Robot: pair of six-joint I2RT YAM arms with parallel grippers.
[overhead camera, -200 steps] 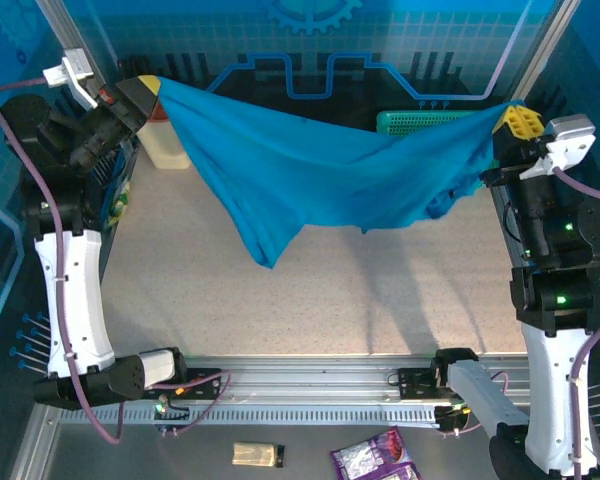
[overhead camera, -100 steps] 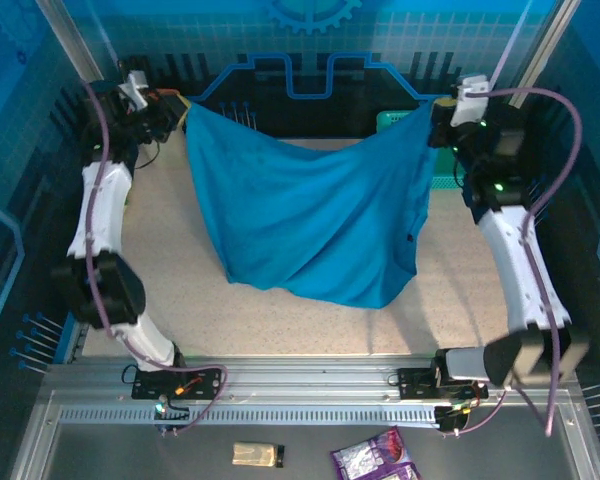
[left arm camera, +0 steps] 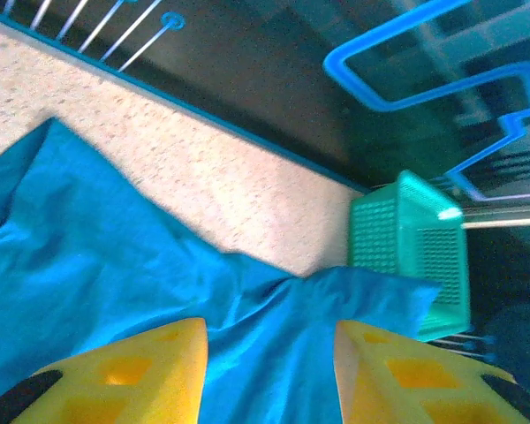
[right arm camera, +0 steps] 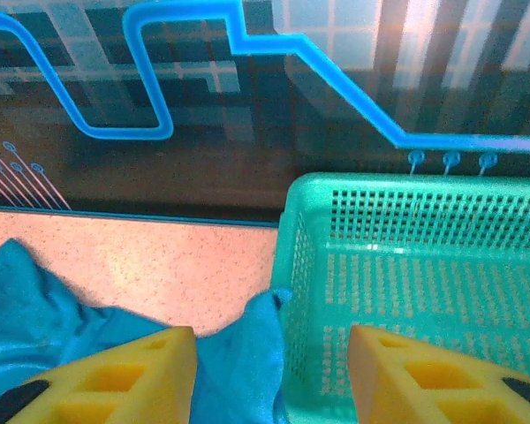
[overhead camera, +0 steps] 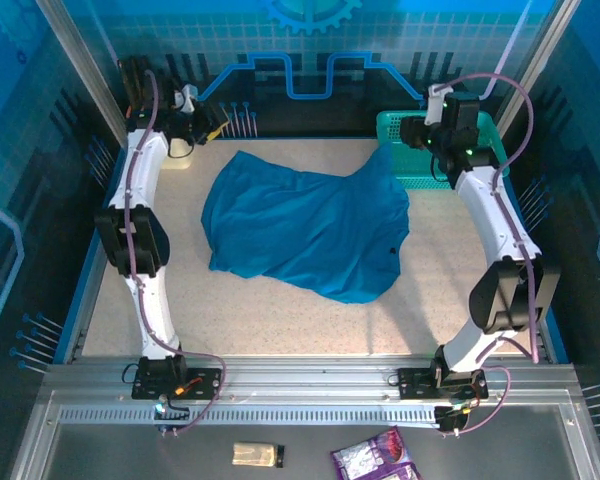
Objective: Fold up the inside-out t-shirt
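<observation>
Below and between both hands, the inside-out t-shirt [overhead camera: 305,230] lies rumpled on the worktop [overhead camera: 180,290]. Left hand [left arm camera: 269,358]: fingers apart, nothing gripped, cloth beneath. Right hand [right arm camera: 269,362]: fingers apart, nothing gripped. A teal mesh basket [right arm camera: 424,265] stands just to its right, with a shirt corner lying against the basket's side wall.

No words or numbers can be read here. The purple packet [overhead camera: 372,462] by the near edge has some print (too small and blurry to read). The blue lines [overhead camera: 290,75] on the back wall are only shapes.
</observation>
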